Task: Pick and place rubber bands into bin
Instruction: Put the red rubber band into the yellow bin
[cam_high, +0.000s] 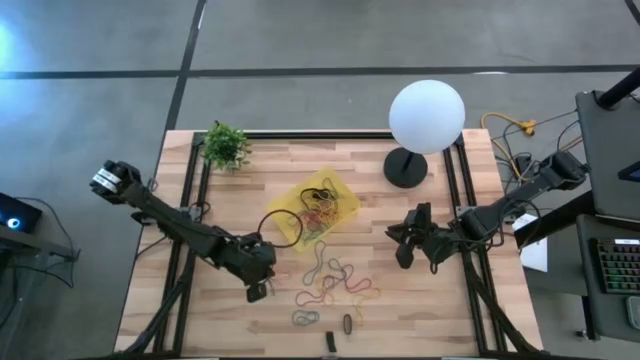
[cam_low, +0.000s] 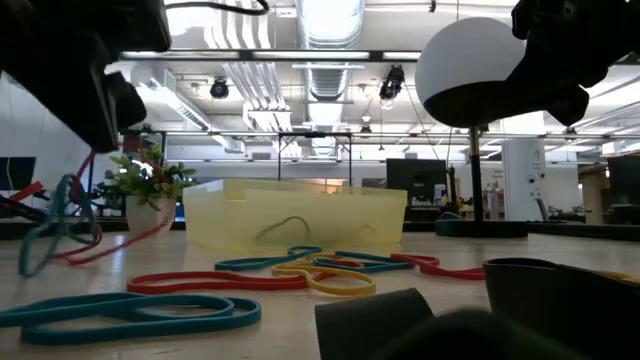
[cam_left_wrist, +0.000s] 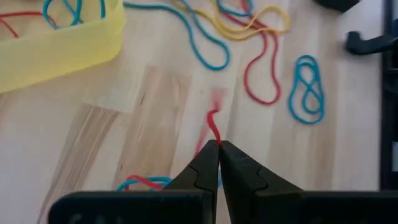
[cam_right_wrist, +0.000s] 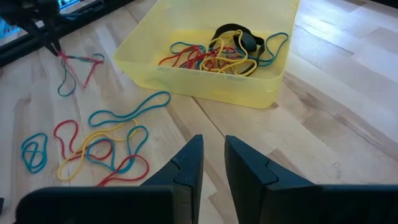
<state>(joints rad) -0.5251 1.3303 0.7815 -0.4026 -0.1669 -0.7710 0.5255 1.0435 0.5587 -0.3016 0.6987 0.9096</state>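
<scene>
The yellow bin (cam_high: 318, 205) stands mid-table with several coloured rubber bands (cam_right_wrist: 217, 53) inside. More loose bands (cam_high: 335, 280) lie flat on the wood nearer the front edge. A loop of my left arm's black cable hangs over the bin's left side. My left gripper (cam_high: 258, 290) is raised left of the loose bands and is shut on a red and a teal band (cam_right_wrist: 74, 71). My right gripper (cam_high: 405, 245) hovers right of the bin, pointing at it, nearly shut with nothing between its fingers (cam_right_wrist: 186, 165). My left gripper pinches a red and a teal band between its two fingertips; a short red piece (cam_left_wrist: 214, 124) sticks out past the tips. The fingers slant down from the table's left. The bands (cam_low: 60, 225) hang slack below the fingers; whether their low ends touch the table I cannot tell.
A lamp with a white globe (cam_high: 427, 115) and a black round base (cam_high: 405, 168) stands at the back right. A small green plant (cam_high: 226, 147) sits at the back left. Two small dark oblong pieces (cam_high: 347, 323) lie near the front edge.
</scene>
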